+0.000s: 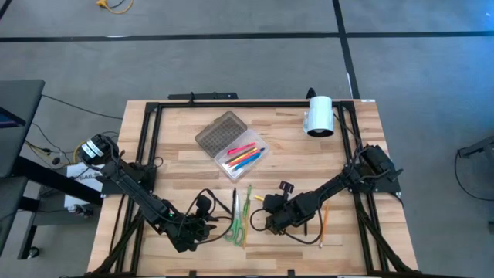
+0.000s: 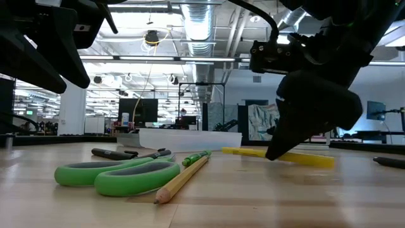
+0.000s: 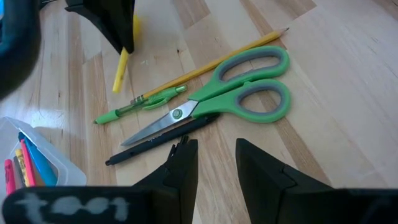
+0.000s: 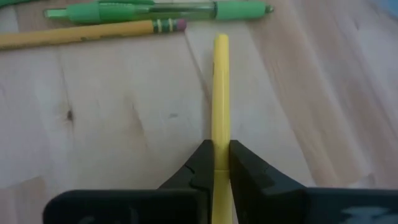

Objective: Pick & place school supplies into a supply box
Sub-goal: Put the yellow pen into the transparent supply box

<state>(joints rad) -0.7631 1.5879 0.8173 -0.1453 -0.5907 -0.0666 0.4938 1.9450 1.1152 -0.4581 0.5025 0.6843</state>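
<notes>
My right gripper (image 4: 221,152) is shut on a yellow pen (image 2: 304,158) just right of the loose pile. That pile holds green-handled scissors (image 3: 249,81), a yellow pencil (image 3: 211,65), a green pen (image 3: 140,106) and a black pen (image 3: 161,140), all lying flat on the table. My left gripper (image 3: 216,165) is open and hovers to the left of the pile, well above the bare table. The clear supply box (image 1: 245,157) lies farther back with its grey lid (image 1: 220,133) open beside it. Several coloured pens lie inside. My right gripper pinches the yellow pen between its two fingers, near the middle of its length (image 4: 221,134). The fingers (image 2: 278,149) slant down from above and from the table's right. The pen runs straight on ahead of them, about level and close over the tabletop; whether it is clear of the wood, I cannot tell.
Another pencil (image 1: 325,224) lies to the right of my right gripper (image 1: 270,222). A white cylinder (image 1: 319,116) stands near the far right corner. A black frame (image 1: 154,108) runs round the table's edges. Bare wood shows between the pile and the box.
</notes>
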